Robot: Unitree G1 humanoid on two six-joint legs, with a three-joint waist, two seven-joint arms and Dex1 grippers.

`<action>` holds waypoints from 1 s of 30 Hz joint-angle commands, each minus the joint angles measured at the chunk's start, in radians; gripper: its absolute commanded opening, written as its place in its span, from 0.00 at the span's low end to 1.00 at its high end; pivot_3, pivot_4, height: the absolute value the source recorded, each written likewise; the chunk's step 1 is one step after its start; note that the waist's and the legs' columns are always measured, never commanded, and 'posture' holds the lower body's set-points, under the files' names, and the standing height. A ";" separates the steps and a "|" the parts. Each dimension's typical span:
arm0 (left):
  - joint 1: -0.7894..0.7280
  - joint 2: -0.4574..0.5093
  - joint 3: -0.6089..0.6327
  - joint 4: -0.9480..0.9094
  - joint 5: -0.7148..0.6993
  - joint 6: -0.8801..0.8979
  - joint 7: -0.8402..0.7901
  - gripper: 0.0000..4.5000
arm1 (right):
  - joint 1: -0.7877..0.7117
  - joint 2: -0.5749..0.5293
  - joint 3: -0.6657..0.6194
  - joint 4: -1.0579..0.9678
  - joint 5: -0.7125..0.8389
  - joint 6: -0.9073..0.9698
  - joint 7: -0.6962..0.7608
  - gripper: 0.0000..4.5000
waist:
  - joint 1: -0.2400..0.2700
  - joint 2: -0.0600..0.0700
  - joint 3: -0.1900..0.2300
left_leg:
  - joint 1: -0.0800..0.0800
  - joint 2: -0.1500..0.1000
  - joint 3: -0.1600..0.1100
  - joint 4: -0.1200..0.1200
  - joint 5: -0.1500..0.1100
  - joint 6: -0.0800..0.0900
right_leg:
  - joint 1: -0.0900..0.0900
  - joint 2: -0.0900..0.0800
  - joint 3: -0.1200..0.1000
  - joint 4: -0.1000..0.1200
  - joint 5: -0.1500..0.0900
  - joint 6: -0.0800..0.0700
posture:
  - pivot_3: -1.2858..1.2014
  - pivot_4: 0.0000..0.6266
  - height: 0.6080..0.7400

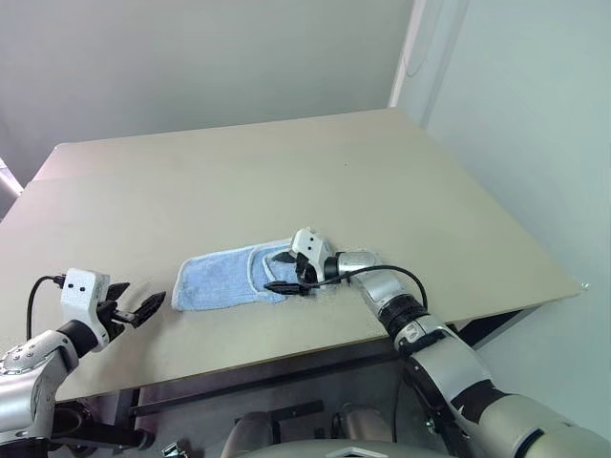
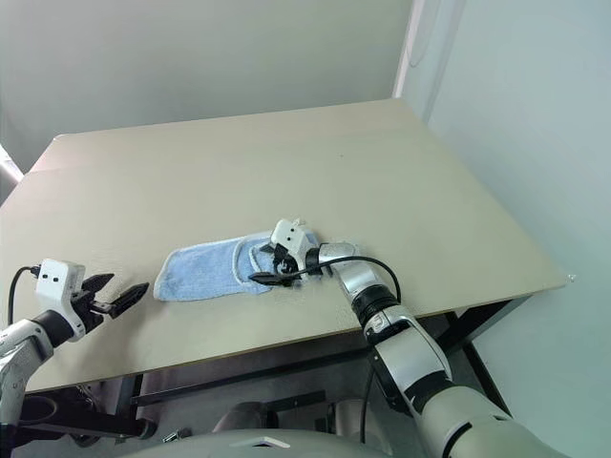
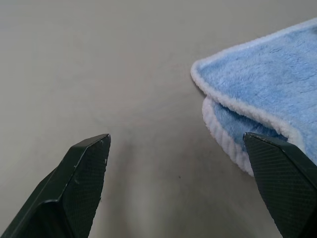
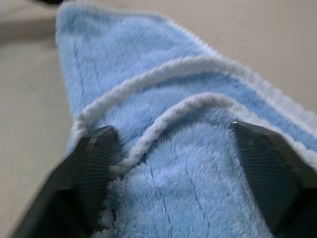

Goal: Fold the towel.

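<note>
While the towel (image 1: 229, 279) lies folded over near the table's (image 1: 382, 181) front edge, the right gripper (image 1: 291, 270) sits over its right end, jaws spread wide, gripping nothing. The left gripper (image 1: 134, 310) waits open just left of the cloth. Soft, light and floppy, I'd say: pinch the stitched border at a corner. No containers here.
</note>
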 commanded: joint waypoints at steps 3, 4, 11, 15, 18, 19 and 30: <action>-0.040 0.007 0.079 -0.017 -0.103 0.071 -0.013 1.00 | -0.011 -0.010 -0.083 -0.275 0.214 0.267 0.184 0.99 | 0.001 0.000 0.000 | -0.004 0.000 0.000 0.000 0.000 0.000 | -0.003 0.000 0.000 0.000 0.000 0.000 | 0.52 0.00 1.00; -0.054 0.007 0.092 -0.014 -0.131 0.104 -0.011 1.00 | -0.007 -0.021 -0.092 -0.337 0.249 0.323 0.201 0.99 | 0.002 0.000 0.000 | -0.006 0.000 0.000 0.000 0.000 0.000 | -0.005 -0.001 0.000 0.000 0.000 0.000 | 0.52 0.00 1.00; -0.058 0.017 0.048 -0.041 -0.190 0.263 -0.025 1.00 | 0.001 -0.055 -0.142 -0.494 0.334 0.502 0.142 0.99 | 0.002 0.000 0.000 | -0.005 -0.001 0.000 0.000 0.000 0.000 | -0.004 -0.002 0.000 0.000 0.000 0.000 | 0.52 0.00 1.00; -0.064 0.000 0.002 -0.058 -0.188 0.316 -0.013 1.00 | 0.007 -0.057 -0.152 -0.489 0.326 0.504 0.084 0.99 | 0.002 0.000 0.000 | -0.005 -0.001 0.000 -0.001 0.000 0.000 | -0.005 -0.001 0.000 0.000 0.000 0.000 | 0.52 0.00 1.00; -0.089 -0.025 -0.016 -0.060 -0.211 0.376 0.004 1.00 | 0.013 -0.055 -0.159 -0.489 0.328 0.506 0.052 0.99 | 0.004 0.000 0.000 | -0.005 -0.001 0.000 -0.001 0.000 0.000 | -0.005 -0.002 0.000 0.000 0.000 0.000 | 0.52 0.00 1.00; -0.097 -0.031 -0.024 -0.060 -0.212 0.390 0.008 1.00 | 0.015 -0.053 -0.159 -0.488 0.328 0.504 0.042 0.99 | 0.004 0.000 0.000 | -0.005 -0.001 0.000 -0.001 0.000 0.000 | -0.005 -0.002 0.000 0.000 0.000 0.000 | 0.52 0.00 1.00; -0.077 -0.082 0.033 -0.104 -0.295 0.484 0.026 1.00 | 0.038 -0.049 -0.149 -0.519 0.332 0.489 -0.001 0.99 | 0.005 0.001 0.000 | -0.005 -0.002 0.000 0.000 0.000 0.000 | -0.003 -0.003 0.000 -0.001 0.000 0.000 | 0.52 0.00 1.00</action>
